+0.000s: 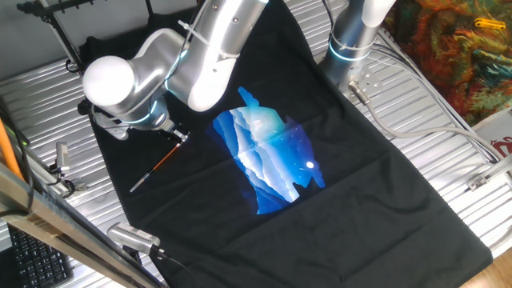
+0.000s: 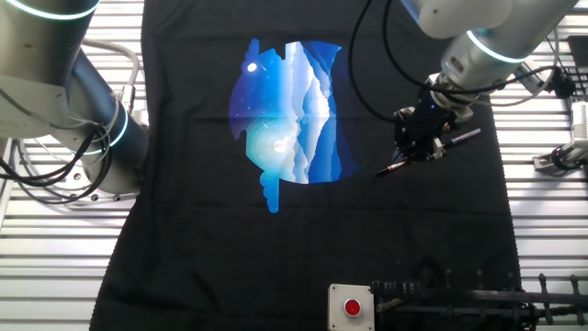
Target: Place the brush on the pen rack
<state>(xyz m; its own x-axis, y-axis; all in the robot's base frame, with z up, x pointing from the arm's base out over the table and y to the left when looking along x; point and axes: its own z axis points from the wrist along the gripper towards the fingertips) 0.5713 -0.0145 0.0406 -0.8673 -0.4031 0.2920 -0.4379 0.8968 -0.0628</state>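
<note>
Tool (image 2: 419, 145) is around the brush (image 1: 158, 167) mid-handle, angled over the black cloth (image 2: 184, 248). Whether the grasp is done cannot be told. Carry to the pen rack (image 1: 60, 20) and placement remain.

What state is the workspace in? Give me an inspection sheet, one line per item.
Surface: slatted metal table covered by a black cloth with a blue print.
Job's things: brush at the gripper, over the cloth; pen rack at the table edge, no brush on it.
Clutter: grey box with a red button beside the rack.
Grippers: gripper around the brush; clamping cannot be told.
Cables: grey cables on the slats.
Surroundings: second arm's base, keyboard.
</note>
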